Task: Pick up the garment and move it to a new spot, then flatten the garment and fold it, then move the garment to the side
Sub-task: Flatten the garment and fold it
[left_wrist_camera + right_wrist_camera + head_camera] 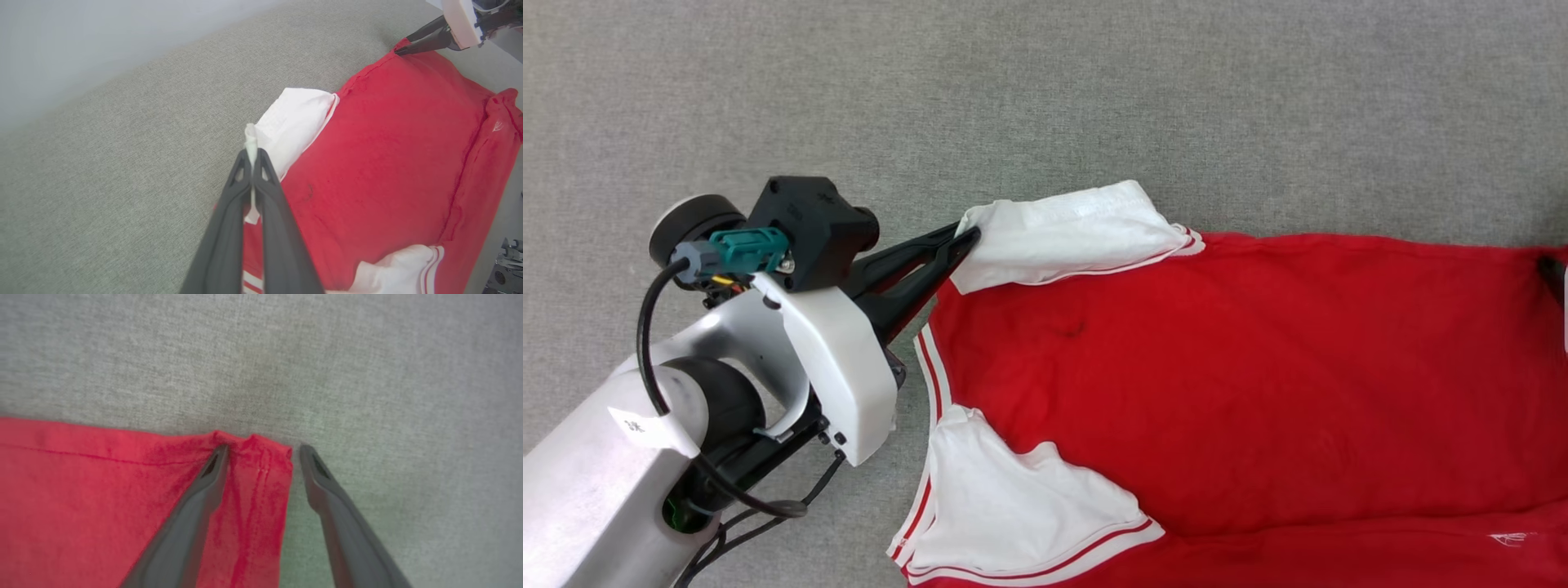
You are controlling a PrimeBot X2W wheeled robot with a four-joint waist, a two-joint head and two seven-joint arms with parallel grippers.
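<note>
The garment (pixel 1217 367), red with white sleeves and striped trim, lies spread on grey cloth, its plain red side up. My left gripper (pixel 968 237) is shut on the tip of the far white sleeve (pixel 1070 237); in the left wrist view the white fabric is pinched between the fingers of this gripper (pixel 251 153). The near sleeve (pixel 1013 506) lies folded onto the red body. At the garment's far corner (pixel 261 477), my right gripper (pixel 261 451) stands open, one finger on the red fabric and the other on the grey cloth beside the edge. The left wrist view shows that gripper (pixel 402 49) at this corner.
The grey cloth surface (pixel 1013 98) stretches wide above and left of the garment. A pale wall (pixel 102 41) rises beyond its far edge. Dark machine parts (pixel 506 269) sit at the lower right of the left wrist view.
</note>
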